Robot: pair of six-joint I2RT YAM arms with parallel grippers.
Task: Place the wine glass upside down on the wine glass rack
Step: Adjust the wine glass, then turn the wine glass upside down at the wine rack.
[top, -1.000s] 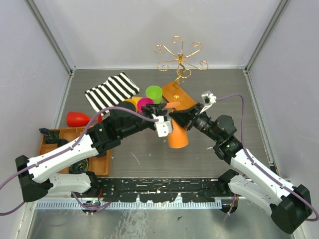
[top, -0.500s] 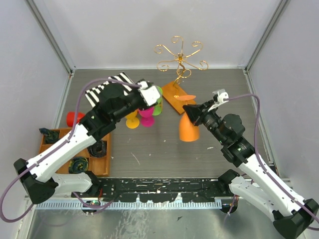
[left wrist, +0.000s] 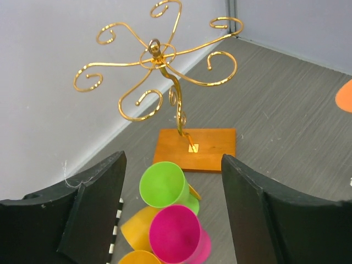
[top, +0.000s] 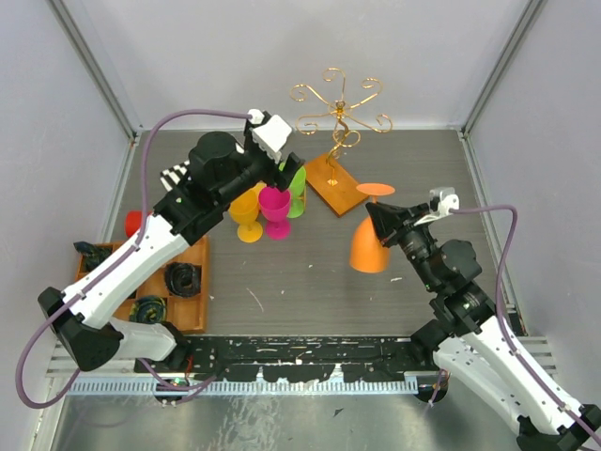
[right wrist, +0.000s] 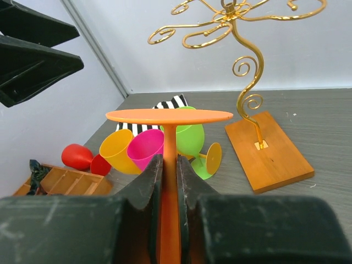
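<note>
My right gripper (top: 383,218) is shut on the stem of an orange wine glass (top: 369,250). It holds the glass upside down above the table, flat foot (top: 376,189) on top, to the right of the rack's wooden base (top: 340,185). In the right wrist view the stem (right wrist: 170,159) stands pinched between the fingers (right wrist: 148,187). The gold wire rack (top: 339,105) stands at the back centre, and its curled arms (left wrist: 157,52) carry nothing. My left gripper (left wrist: 173,160) is open and empty, high above the cluster of glasses left of the rack.
Green (top: 293,180), pink (top: 275,203) and yellow (top: 246,212) glasses cluster left of the rack base. A red glass (top: 141,224) lies at the far left. A striped cloth (top: 177,175) is partly under the left arm. A compartmented wooden tray (top: 188,296) sits front left.
My left gripper has left the orange glass and swung back-left, over the coloured glasses. My right gripper has carried the orange glass to the right and lifted it.
</note>
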